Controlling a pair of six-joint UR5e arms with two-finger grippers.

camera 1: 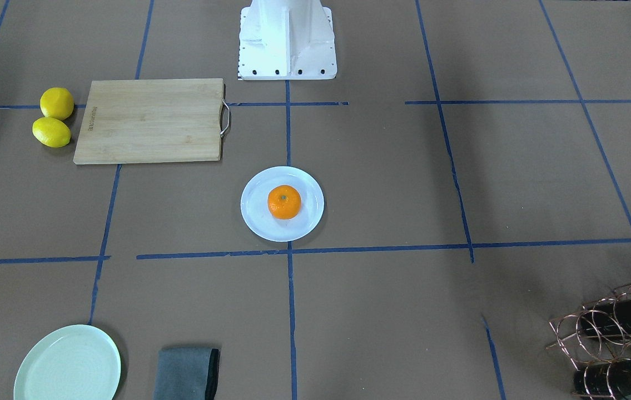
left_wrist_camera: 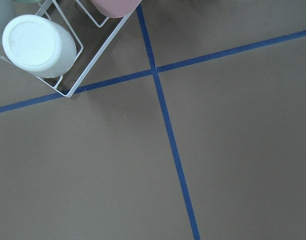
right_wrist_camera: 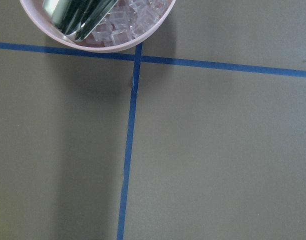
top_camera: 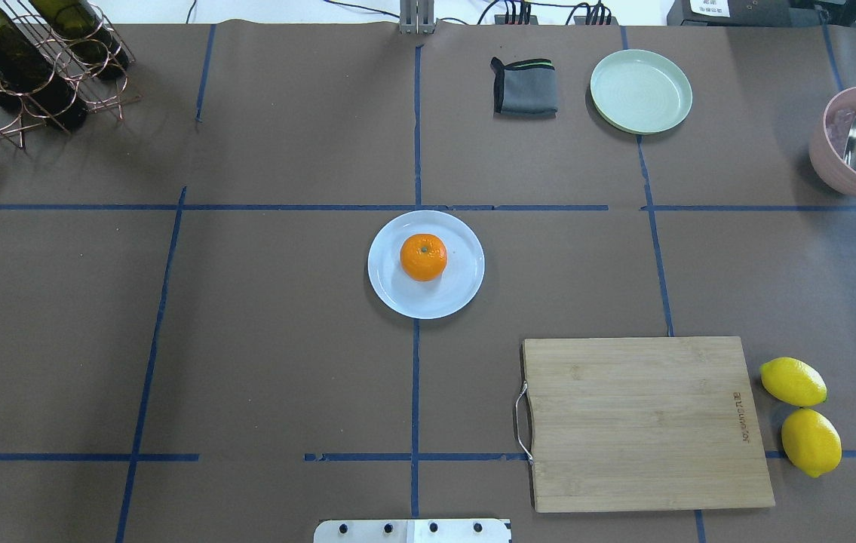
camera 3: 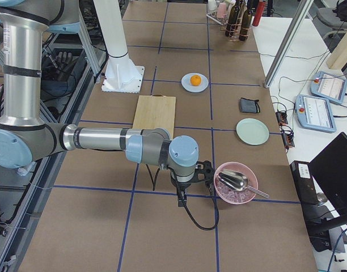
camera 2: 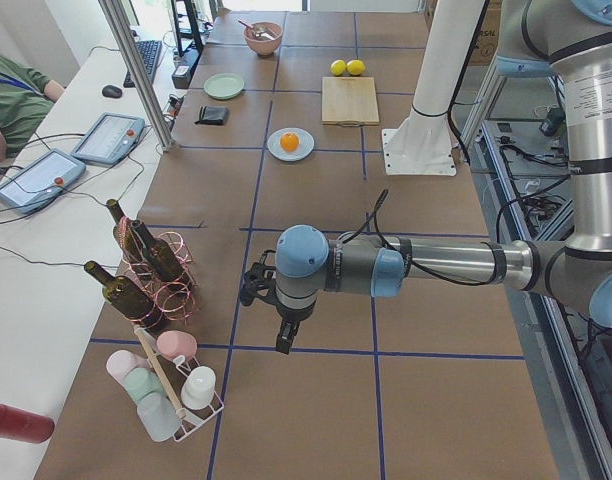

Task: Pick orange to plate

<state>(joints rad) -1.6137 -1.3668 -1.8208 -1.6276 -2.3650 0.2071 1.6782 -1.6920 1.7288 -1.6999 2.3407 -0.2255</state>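
The orange [camera 1: 284,201] sits on the white plate [camera 1: 254,222] at the table's middle, a little off the plate's centre. The overhead view shows the same orange [top_camera: 423,257] and plate [top_camera: 397,296] with no arm near them. My left gripper [camera 2: 254,288] shows only in the exterior left view, hanging over bare table far from the plate [camera 2: 276,151]. My right gripper [camera 3: 206,170] shows only in the exterior right view, beside a pink bowl. Both are open. Neither wrist view shows fingers.
Two lemons [top_camera: 801,415] lie beside a wooden cutting board [top_camera: 639,422]. A mint-green plate [top_camera: 640,91] and a grey cloth [top_camera: 524,87] lie at the far edge. A pink bowl [top_camera: 839,170] holds ice and a scoop. A bottle rack [top_camera: 20,68] and a cup rack [camera 2: 171,385] stand on my left.
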